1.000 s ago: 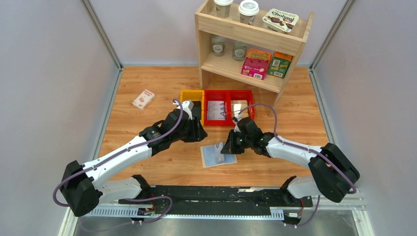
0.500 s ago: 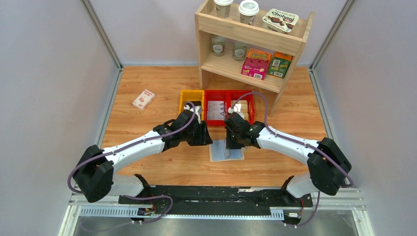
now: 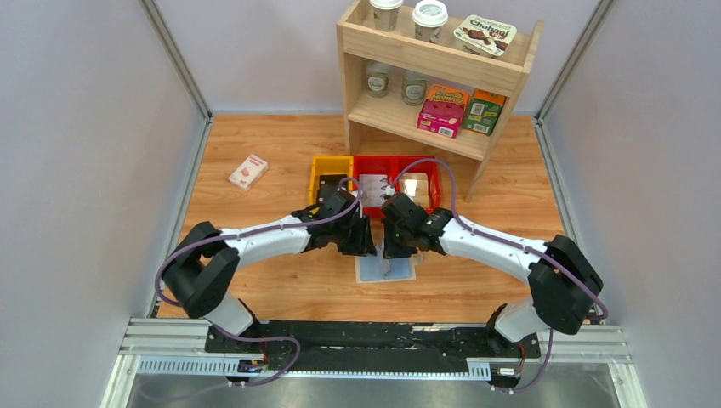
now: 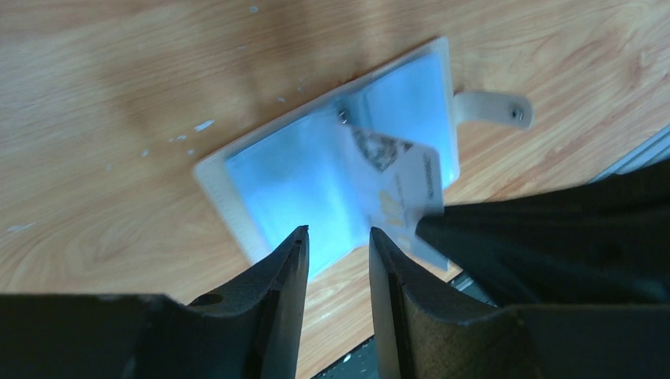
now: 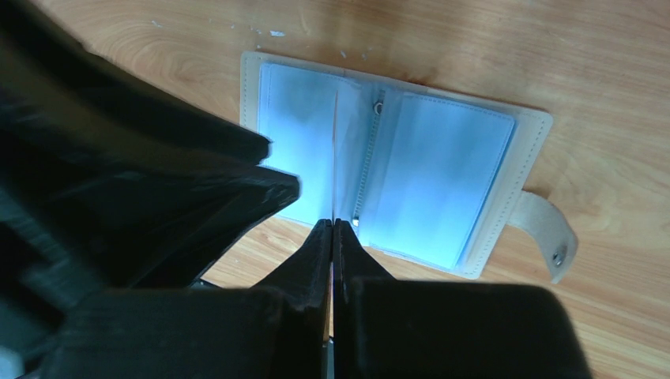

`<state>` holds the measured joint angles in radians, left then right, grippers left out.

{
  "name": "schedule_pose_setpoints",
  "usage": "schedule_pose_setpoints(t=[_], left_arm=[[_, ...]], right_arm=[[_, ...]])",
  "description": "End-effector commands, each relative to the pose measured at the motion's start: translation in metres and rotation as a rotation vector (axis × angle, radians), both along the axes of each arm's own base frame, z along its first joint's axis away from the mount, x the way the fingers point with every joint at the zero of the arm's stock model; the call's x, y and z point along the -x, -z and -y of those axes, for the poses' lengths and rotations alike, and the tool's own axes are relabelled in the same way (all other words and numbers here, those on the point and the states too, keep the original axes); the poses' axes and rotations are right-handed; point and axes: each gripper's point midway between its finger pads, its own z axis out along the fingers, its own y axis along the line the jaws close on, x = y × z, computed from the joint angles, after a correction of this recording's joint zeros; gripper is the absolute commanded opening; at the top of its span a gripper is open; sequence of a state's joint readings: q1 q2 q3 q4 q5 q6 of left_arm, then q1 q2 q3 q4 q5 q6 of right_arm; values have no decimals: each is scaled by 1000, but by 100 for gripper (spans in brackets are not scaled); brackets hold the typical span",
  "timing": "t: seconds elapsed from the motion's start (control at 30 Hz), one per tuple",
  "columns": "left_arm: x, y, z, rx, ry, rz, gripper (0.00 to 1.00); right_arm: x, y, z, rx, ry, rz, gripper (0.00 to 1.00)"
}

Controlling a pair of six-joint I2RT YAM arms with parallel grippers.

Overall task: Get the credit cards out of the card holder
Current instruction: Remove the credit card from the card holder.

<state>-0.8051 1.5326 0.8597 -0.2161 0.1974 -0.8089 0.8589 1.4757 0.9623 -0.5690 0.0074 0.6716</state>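
The card holder (image 3: 400,272) lies open on the wood table, blue-grey lining up, its snap tab (image 4: 494,108) out to one side. It also shows in the left wrist view (image 4: 292,170) and the right wrist view (image 5: 442,178). My right gripper (image 3: 389,253) (image 5: 333,225) is shut on a silver-grey credit card (image 4: 399,185). The card is edge-on (image 5: 335,150) over the wallet's middle fold, its far end at the lining. My left gripper (image 3: 361,242) (image 4: 338,235) is open and empty just above the wallet's near-left edge, close beside the right gripper.
Two red bins (image 3: 395,174) and a yellow bin (image 3: 330,166) stand right behind the grippers. A wooden shelf (image 3: 434,76) with cups and boxes is at the back. A white-and-red small box (image 3: 247,172) lies at the far left.
My left gripper has moved right, up to the wallet's left edge. My right gripper has stayed about where it was with the card in it, and the wallet has slid and turned.
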Motion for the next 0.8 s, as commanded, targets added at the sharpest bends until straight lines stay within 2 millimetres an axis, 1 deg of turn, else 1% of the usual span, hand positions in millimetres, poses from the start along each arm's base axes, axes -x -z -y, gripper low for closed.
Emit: schedule_pose_setpoints(t=[0.0,0.03,0.13,0.2,0.23,0.27,0.3,0.33,0.37,0.4,0.43,0.47,0.5,0.53,0.57,0.6,0.63,0.67,0.73,0.77], left_arm=[[0,4,19,32,49,-36,38],[2,10,17,16,47,-51,38],[2,14,12,2,26,-50,38],[-3,7,7,-6,2,-8,38],[-3,7,4,-10,-5,-1,39],[-7,1,2,-9,-21,25,42],[-7,0,-1,-8,-28,37,43],[-11,-12,-2,12,-46,72,46],[-11,-14,-4,27,-56,89,47],[-13,-30,-6,67,-81,130,50],[-17,-34,-8,94,-110,163,52],[-17,-51,-10,156,-127,216,55],[-20,-58,-14,178,-163,243,58],[-22,-80,-17,244,-184,303,63],[-22,-89,-21,272,-214,326,66],[-19,-105,-24,333,-221,366,70],[-21,-113,-29,366,-258,391,72],[-19,-127,-31,434,-263,433,75],[-15,-152,-33,564,-289,478,78],[-14,-157,-33,604,-300,471,78]], right_arm=[[-6,-7,-10,-64,20,22,0],[-6,-9,-7,-67,31,27,0],[-16,-20,12,-55,108,101,0],[-21,-32,18,-94,138,150,0],[-23,-42,18,-136,150,182,0],[-23,-47,19,-171,160,206,0],[-24,-56,18,-223,175,237,0],[-26,-67,18,-276,190,271,0],[-26,-79,19,-328,202,313,0],[-27,-91,19,-384,209,352,0],[-26,-100,21,-430,218,385,0],[-25,-103,23,-469,225,410,0],[-26,-119,21,-542,224,460,0],[-25,-125,22,-585,228,483,0],[-23,-137,21,-649,231,516,0],[-22,-141,23,-678,238,529,0],[-21,-152,23,-734,241,558,0],[-19,-161,23,-778,237,578,0],[-16,-173,24,-841,237,604,0],[-15,-179,24,-878,236,613,0]])
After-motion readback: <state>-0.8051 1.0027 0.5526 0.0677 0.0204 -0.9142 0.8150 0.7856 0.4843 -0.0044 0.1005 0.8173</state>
